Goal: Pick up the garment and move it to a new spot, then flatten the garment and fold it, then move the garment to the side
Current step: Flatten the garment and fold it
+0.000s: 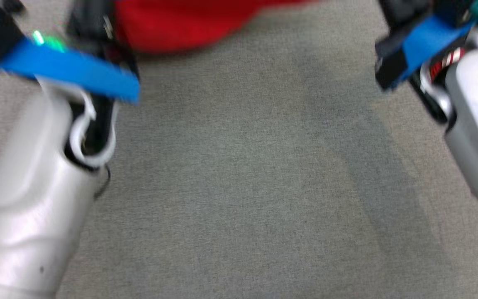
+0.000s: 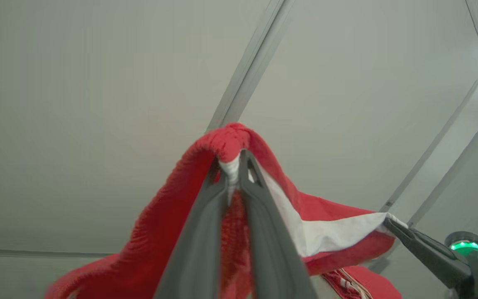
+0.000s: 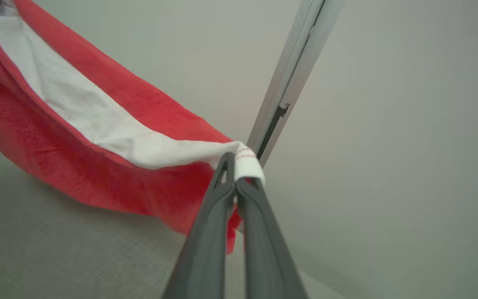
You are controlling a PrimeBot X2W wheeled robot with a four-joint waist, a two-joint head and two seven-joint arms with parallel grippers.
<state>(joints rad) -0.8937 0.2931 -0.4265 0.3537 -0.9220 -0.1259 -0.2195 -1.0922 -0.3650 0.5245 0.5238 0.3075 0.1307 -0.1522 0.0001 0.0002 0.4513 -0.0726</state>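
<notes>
Red fabric of the garment point(image 2: 168, 216) hangs above the grey table top point(image 1: 239, 187), slung between both claws.

**State**
- The left claw point(image 2: 234, 166) is pinched narrow on a bunched red fold with a strip of white trim showing between its tips.
- The right claw point(image 3: 235, 168) is closed tight on a white, red-striped edge of the garment.
- A white band runs between the two grip points. The red body sags below it toward the table. Whether its lowest part touches the table cannot be told.
- The head view is blurred. It places the garment at the far end of the table, with open table top nearer the robot.

**Step in hand (judged):** carry the lifted garment to a new spot above the table, then lay it down for flattening.

**Procedure**
1. Hold both claws level above the table, so the sagging body does not drag or twist.
2. Spread the claws apart only until the white band is taut. Further pull risks the fabric slipping from the left claw's bunched hold.
3. Lower the hanging edge to the table first, then draw both claws back evenly so the fabric lies flat.
4. Release neither claw before the fabric rests on the table.
</notes>
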